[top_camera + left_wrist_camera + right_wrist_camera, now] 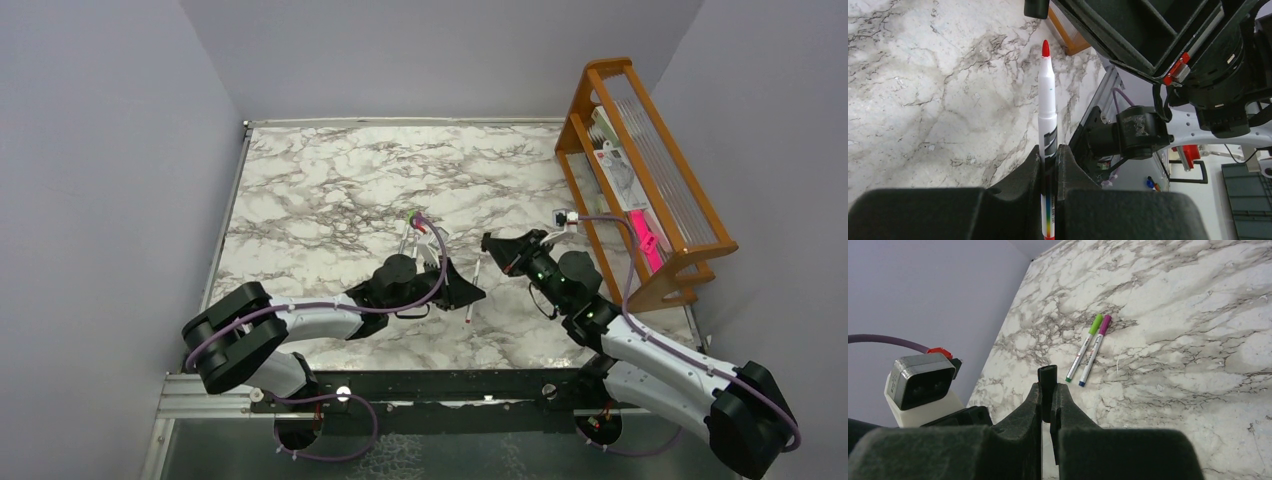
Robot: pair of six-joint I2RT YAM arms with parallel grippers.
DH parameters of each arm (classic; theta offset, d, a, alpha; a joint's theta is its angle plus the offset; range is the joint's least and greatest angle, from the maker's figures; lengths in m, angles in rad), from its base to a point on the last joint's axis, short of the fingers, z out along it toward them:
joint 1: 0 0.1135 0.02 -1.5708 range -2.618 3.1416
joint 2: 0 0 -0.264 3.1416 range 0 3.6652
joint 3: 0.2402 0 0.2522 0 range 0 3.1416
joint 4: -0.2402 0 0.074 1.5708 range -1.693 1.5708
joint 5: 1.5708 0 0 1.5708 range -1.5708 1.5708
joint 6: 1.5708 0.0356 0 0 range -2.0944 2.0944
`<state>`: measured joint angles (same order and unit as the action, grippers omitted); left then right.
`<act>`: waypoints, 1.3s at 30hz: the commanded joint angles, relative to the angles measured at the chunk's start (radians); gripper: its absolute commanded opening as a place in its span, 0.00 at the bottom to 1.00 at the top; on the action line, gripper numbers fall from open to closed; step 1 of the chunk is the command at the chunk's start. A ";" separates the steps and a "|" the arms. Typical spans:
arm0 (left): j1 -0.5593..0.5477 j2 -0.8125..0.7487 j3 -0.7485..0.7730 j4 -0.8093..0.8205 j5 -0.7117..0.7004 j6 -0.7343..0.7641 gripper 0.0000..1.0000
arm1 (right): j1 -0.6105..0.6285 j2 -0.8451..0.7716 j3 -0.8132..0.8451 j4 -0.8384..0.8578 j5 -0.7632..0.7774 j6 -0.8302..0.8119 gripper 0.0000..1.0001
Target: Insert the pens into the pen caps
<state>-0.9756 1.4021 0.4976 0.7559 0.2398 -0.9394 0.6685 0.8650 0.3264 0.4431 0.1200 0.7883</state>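
Pen (1047,100) in left tool (1049,154); open marble (923,75)

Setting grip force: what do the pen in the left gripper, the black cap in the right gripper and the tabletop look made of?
Pen: smooth white plastic barrel, faint sheen, printed stripes; the red tip looks matte, likely felt. Black cap: likely moulded plastic, dull sheen on its rim. Tabletop: white with grey veining, semi-matte; real marble or printed laminate, cannot tell.

A lab test cell: plain grey walls (110,150) enclose a marble-patterned table (330,190).
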 commanded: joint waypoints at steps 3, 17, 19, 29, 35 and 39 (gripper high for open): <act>-0.006 0.025 0.031 0.037 0.011 0.030 0.00 | 0.001 0.011 0.023 0.046 -0.053 -0.008 0.01; -0.006 0.029 0.028 0.036 0.001 0.042 0.00 | 0.002 0.012 0.014 0.028 -0.081 -0.006 0.01; -0.006 0.027 0.029 0.036 0.001 0.045 0.00 | 0.002 0.010 0.010 0.028 -0.082 -0.006 0.01; -0.007 0.021 0.027 0.036 -0.007 0.042 0.00 | 0.001 -0.004 -0.002 0.001 -0.094 0.005 0.01; -0.006 0.008 0.022 0.036 -0.015 0.046 0.00 | 0.002 -0.014 -0.022 -0.002 -0.100 0.020 0.01; -0.006 0.009 0.021 0.034 -0.020 0.048 0.00 | 0.002 -0.020 -0.032 -0.003 -0.106 0.030 0.01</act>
<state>-0.9775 1.4254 0.4992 0.7551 0.2379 -0.9066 0.6685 0.8612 0.3157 0.4412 0.0380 0.8028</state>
